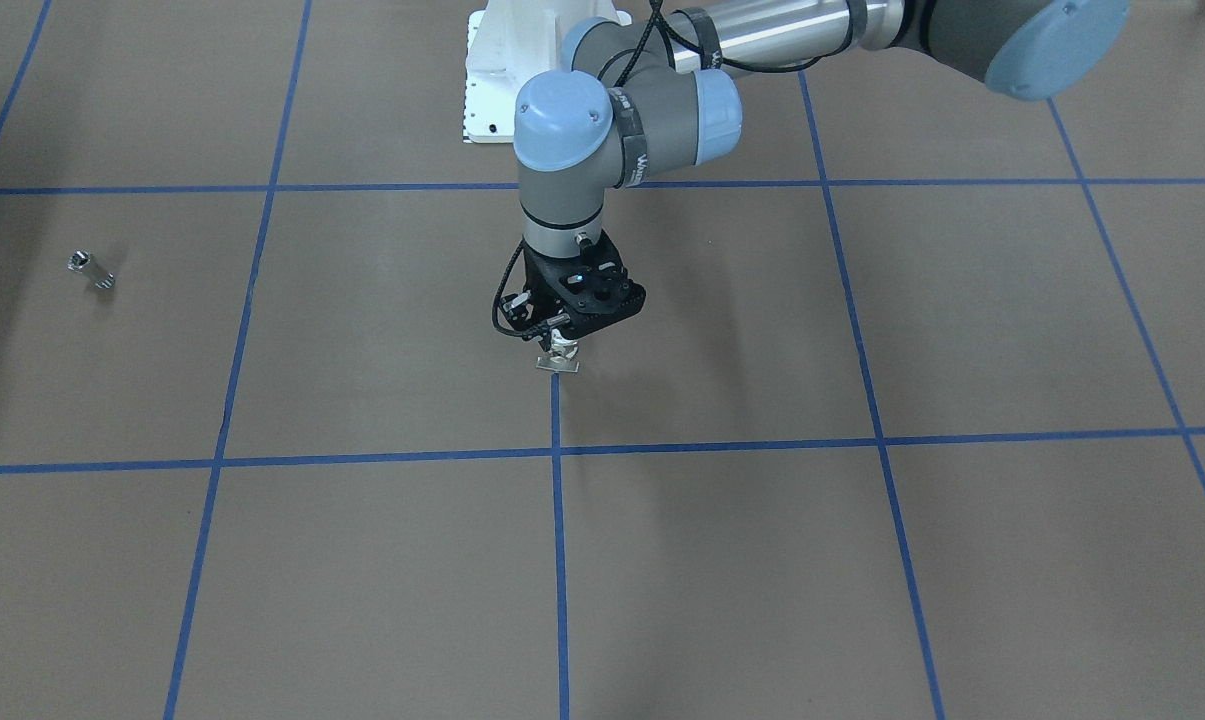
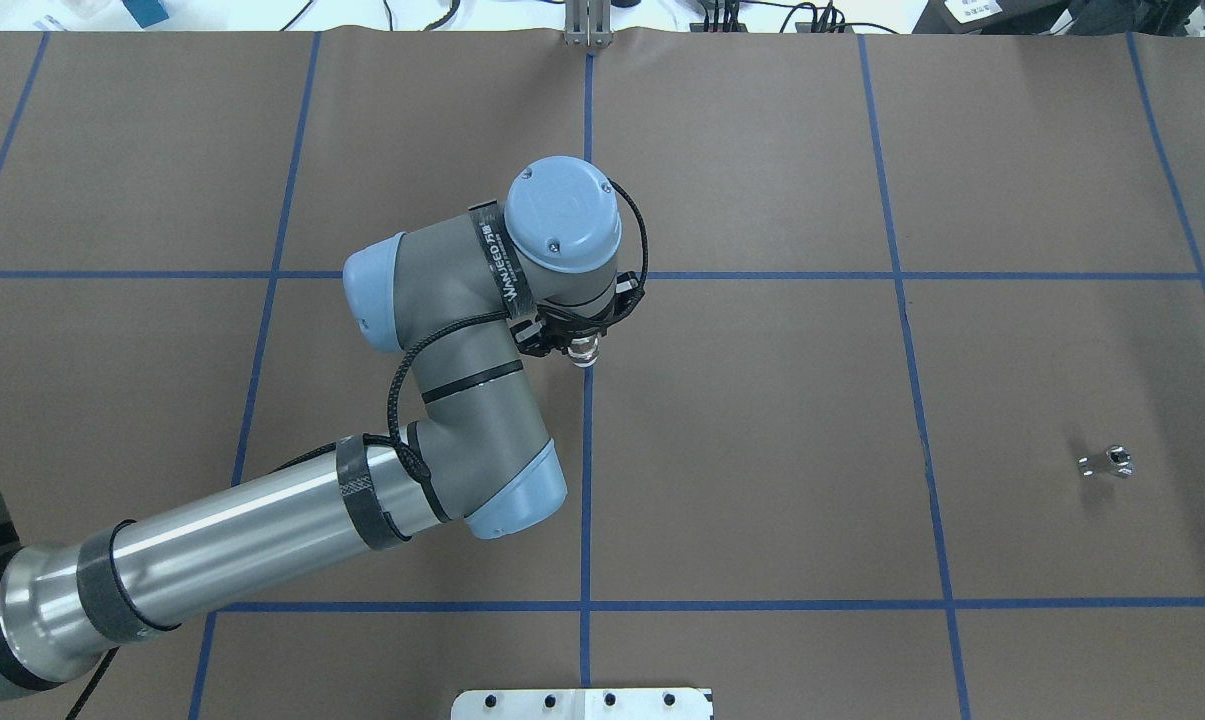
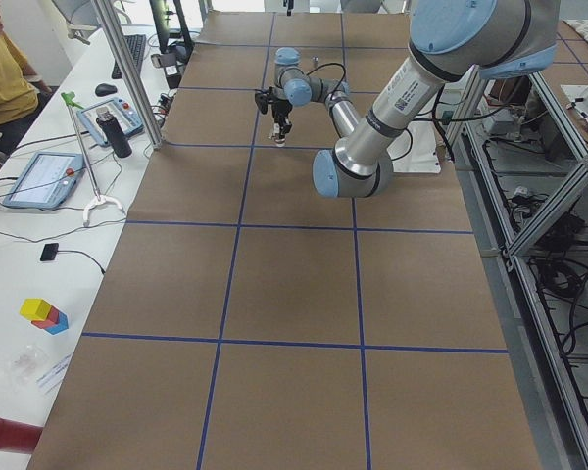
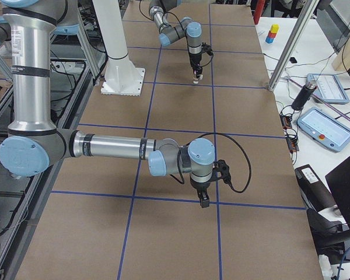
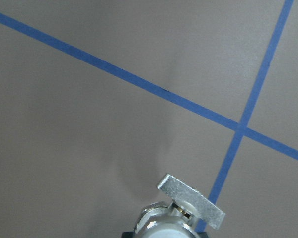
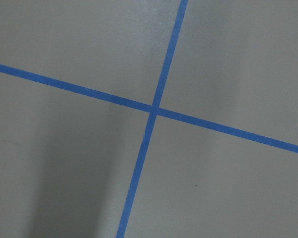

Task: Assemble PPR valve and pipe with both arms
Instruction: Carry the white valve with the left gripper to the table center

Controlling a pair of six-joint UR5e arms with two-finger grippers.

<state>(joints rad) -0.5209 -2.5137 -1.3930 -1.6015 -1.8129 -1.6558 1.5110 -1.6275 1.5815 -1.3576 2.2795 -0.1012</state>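
A silvery valve point(image 1: 559, 358) with a flat metal handle hangs just above the brown table near its middle, over a blue tape line. My left gripper point(image 1: 560, 345) is shut on it and points straight down. The left wrist view has the valve point(image 5: 188, 204) at its bottom edge, handle outward. A short silvery pipe piece point(image 2: 1107, 463) lies alone on the table at my right, also seen in the front view point(image 1: 92, 270). My right gripper point(image 4: 204, 201) shows best in the right side view, low over a tape line. I cannot tell whether it is open or shut.
The white bolted pedestal point(image 2: 582, 703) stands at the table's near edge. A side bench with tablets and a dark bottle point(image 3: 116, 132) runs along the far side, behind aluminium posts point(image 3: 127, 69). A person in yellow point(image 3: 0, 78) sits there. Blue tape divides the table point(image 2: 762, 450) into squares.
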